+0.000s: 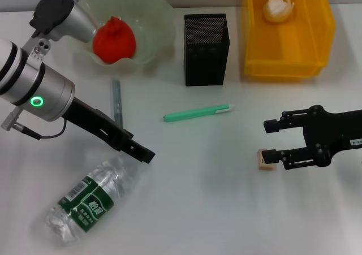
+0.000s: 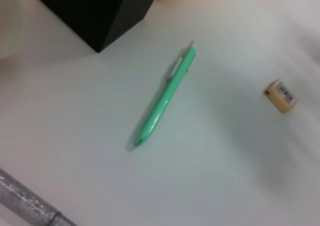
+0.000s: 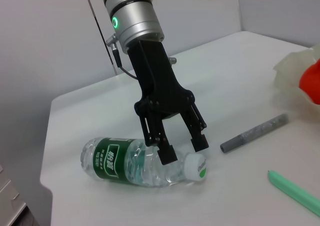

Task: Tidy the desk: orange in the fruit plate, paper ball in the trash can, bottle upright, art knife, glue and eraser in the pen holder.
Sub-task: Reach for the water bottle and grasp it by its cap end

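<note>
While the surface carries everything, the trash can beyond the right tool holds the paper ball, and the fruit plate behind the left tool holds the orange. Under the left tool's spread, empty fingers lies the bottle, toppled. Beside the right tool's open fingers sits the eraser, ungripped.

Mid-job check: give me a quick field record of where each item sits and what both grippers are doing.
orange: in fruit plate
paper ball: in trash can
bottle: lying on its side
eraser: on desk, at right gripper's fingertips
green pen: on desk, in front of pen holder
grey stick: on desk
left gripper: open, over bottle's neck
right gripper: open, beside eraser
</note>
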`<control>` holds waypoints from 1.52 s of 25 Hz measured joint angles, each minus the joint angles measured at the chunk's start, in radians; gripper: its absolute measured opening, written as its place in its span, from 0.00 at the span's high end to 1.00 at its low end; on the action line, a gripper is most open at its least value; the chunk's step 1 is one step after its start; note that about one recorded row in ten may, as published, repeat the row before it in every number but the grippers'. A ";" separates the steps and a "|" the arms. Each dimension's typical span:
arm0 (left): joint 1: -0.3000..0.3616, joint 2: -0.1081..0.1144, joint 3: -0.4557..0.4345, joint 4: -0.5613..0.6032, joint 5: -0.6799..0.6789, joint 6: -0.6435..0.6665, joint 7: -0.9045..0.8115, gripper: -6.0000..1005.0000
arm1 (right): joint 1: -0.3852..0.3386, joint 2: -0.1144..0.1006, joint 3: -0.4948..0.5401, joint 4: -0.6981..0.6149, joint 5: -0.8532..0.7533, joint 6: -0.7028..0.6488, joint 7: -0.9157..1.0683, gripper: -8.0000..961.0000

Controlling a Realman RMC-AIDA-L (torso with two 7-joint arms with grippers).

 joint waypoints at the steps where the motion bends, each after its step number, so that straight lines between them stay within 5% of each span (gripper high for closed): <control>1: 0.001 0.000 0.002 0.000 0.002 -0.006 -0.001 0.18 | 0.000 0.000 0.000 0.000 0.001 0.000 0.000 0.26; 33: -0.011 -0.005 0.034 -0.058 0.047 -0.066 0.006 0.21 | 0.007 -0.001 0.004 0.000 0.006 0.000 0.007 0.26; 38: -0.014 -0.005 0.038 -0.068 0.047 -0.068 0.008 0.35 | 0.007 -0.001 0.005 0.001 0.007 0.000 0.007 0.26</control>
